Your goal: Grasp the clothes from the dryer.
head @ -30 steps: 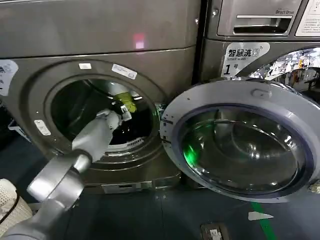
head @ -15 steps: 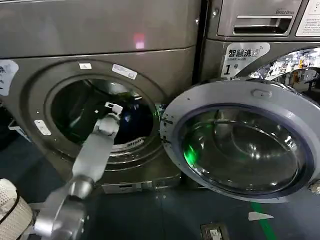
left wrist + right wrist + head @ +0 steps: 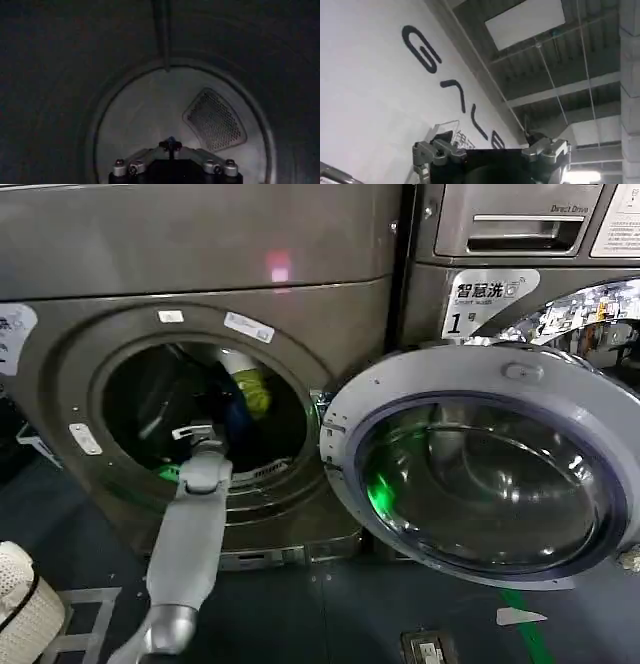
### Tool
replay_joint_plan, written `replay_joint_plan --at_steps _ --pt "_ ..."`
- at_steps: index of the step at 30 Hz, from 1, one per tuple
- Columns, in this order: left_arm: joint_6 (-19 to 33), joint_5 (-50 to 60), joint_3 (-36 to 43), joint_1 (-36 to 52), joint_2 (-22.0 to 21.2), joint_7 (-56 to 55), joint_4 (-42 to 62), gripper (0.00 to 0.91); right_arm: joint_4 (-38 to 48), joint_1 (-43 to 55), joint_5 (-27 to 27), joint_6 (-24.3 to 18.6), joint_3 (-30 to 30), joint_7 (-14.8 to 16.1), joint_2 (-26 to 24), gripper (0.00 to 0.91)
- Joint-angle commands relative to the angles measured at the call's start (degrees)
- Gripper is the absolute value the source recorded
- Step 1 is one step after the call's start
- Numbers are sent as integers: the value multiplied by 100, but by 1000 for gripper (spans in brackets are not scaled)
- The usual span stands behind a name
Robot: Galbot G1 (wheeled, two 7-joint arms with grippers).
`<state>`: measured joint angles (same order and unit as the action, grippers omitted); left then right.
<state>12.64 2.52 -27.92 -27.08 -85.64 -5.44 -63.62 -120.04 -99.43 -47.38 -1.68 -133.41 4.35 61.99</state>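
Reaching through the porthole of the dryer (image 3: 200,294): left arm, its left gripper (image 3: 196,431) just inside the dryer's rim, low centre. Fingers are pressed together.
Clothes (image 3: 252,392): yellow-green piece w/ dark blue fabric touching it, inside the dryer drum, upper right of the gripper. Judged soft, light, limp; will sag and may snag on the rim. Best pinch: a bunched fold, not a flat edge.
Door (image 3: 480,464): swung wide, right of the dryer.
Hidden: bundle's lower part lost in the dark drum; blue piece's extent unclear. Wrist view into the drum gives bare back wall, mesh vent (image 3: 214,120).
Right gripper (image 3: 490,150): away from the dryer, aimed at a ceiling, jaws spread, empty.
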Motion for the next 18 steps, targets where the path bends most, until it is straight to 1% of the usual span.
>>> replay_joint_plan --at_steps 1,11,18 --pt "122 -39 -69 -284 -34 -60 -368 0 15 12 -29 -51 -14 -19 -11 907" --pt "43 21 28 -206 -63 31 -194 0 46 -8 -32 -71 -51 -20 -39 907" --pt "0 10 80 -200 -48 53 -219 0 4 -20 -64 66 -145 -30 -66 907"
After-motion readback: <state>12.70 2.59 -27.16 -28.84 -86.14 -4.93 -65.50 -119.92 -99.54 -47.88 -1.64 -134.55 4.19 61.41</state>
